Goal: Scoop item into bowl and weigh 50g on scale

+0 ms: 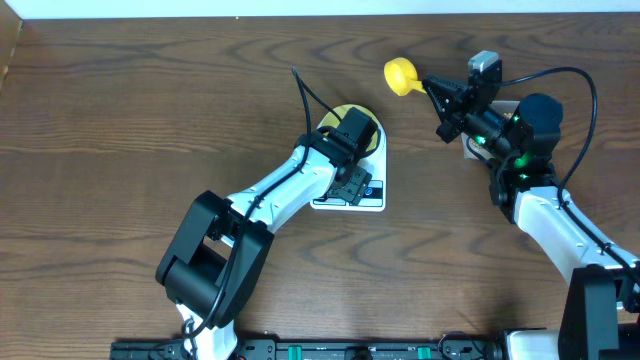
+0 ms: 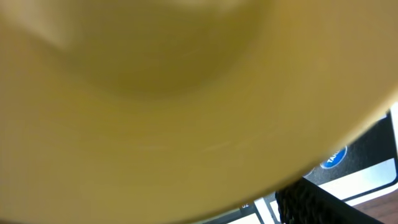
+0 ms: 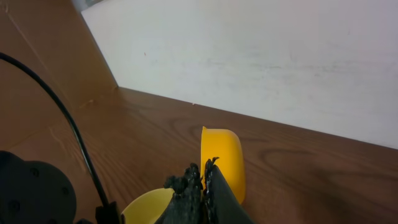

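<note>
**Over the far right of the table: scoop in hand, bowl waiting on the scale**

Up at the back of the table point(image 1: 150, 120), I am watching the right gripper point(image 1: 430, 88) clenching the handle of the bright yellow scoop point(image 1: 401, 74), clear of the wood. The handle's long axis is running from the jaws out toward the robot's left, cup end leading. The bowl point(image 1: 338, 117) is sitting on the scale point(image 1: 372, 200), off to the left of that cup and a little nearer the robot, so the carry I am judging next is leftward and slightly back toward me. The left gripper point(image 1: 352, 140) is hanging just in front of the bowl with its jaws spread wide, not pinching anything that I can see; it is the nearer arm, and it is crowding the rim. I am seeing no beans, so I cannot tell whether the scoop is loaded. The surface is dark wood grain, with a plain white wall point(image 3: 280, 62) behind.
</note>
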Controlling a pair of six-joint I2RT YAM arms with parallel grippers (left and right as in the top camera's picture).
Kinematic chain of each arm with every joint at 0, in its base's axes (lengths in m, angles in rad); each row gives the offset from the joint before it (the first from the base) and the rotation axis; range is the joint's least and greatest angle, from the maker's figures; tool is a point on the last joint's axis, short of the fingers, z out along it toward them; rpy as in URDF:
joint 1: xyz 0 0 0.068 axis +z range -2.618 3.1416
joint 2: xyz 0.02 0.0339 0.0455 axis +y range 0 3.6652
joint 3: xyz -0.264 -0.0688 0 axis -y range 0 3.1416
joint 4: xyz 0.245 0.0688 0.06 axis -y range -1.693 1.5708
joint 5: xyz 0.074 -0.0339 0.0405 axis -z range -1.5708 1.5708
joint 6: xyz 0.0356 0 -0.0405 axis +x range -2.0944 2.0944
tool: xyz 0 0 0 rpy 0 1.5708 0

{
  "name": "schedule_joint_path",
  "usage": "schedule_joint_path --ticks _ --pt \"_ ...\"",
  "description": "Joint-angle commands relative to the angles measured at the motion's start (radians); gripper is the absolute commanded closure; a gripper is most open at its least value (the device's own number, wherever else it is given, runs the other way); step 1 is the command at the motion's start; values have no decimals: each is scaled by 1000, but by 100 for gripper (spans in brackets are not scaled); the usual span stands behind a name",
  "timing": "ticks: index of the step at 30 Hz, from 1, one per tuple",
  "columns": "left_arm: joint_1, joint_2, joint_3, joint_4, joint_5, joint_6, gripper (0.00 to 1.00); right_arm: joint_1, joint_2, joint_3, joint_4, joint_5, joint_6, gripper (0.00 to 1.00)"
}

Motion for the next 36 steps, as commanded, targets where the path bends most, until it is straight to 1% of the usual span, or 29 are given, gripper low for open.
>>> schedule_joint_path --ticks 1,36 --pt "-4 17 -17 12 -9 15 20 -5 2 19 4 1 -16 99" --pt "-4 18 -40 35 -9 18 20 -5 2 19 15 0 -23 99"
